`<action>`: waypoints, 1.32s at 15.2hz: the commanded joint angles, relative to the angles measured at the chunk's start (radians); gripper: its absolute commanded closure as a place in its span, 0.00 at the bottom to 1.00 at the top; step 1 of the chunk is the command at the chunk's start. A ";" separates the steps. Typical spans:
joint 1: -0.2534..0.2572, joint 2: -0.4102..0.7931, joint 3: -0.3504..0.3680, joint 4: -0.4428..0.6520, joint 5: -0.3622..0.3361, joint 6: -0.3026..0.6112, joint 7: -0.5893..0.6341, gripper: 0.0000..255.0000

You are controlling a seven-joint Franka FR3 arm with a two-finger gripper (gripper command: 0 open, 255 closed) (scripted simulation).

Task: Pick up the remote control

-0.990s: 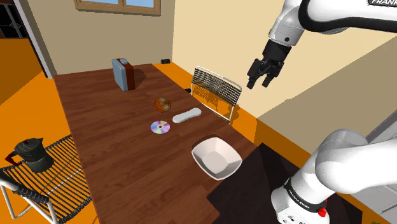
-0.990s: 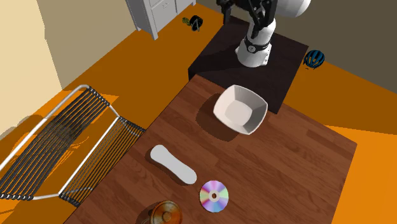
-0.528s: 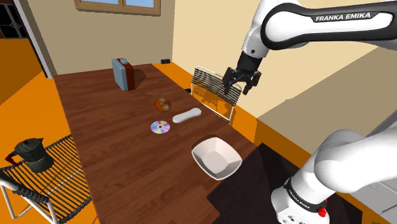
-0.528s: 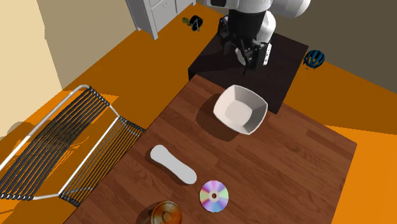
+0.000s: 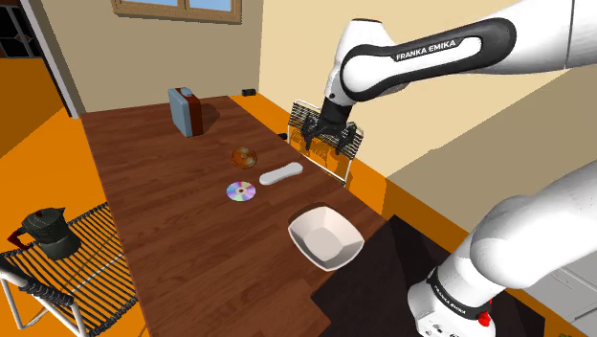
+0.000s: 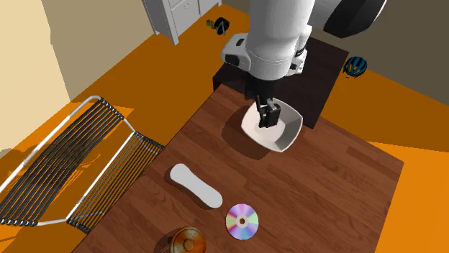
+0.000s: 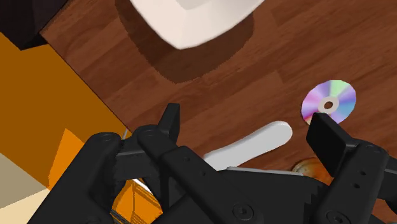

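Remote control: white, long, flat slab w/ rounded ends. It lay flat on the wood table at centre of the shoulder view, just right of the CD. In the 2nd ext. view it sat lower centre-left, CD to its lower right. It touched nothing else. White bowl was well apart, lower right of centre.

Gripper hung above the table, up and right of the remote in the shoulder view, in front of the wire chair. Wrist view: jaws wide apart, fingers gripping nothing. The remote showed btwn them but far below, no contact.

Handling, est.: prob. light, rigid, smooth shell. Could skid or pivot on the wood if nudged at one end. Low profile, so tips need to come nearly to the tabletop. Best hold: across the narrow width, near mid-length, jaws square to the long axis.
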 commanded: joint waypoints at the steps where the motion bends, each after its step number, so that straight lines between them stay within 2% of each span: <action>1: -0.012 0.082 0.018 0.031 -0.013 0.050 0.080 0.00; 9: -0.031 0.406 0.029 0.218 -0.102 0.172 0.381 0.00; 14: -0.017 0.602 -0.006 0.367 -0.146 0.206 0.544 0.00; 20: 0.001 0.827 -0.065 0.575 -0.157 0.214 0.700 0.00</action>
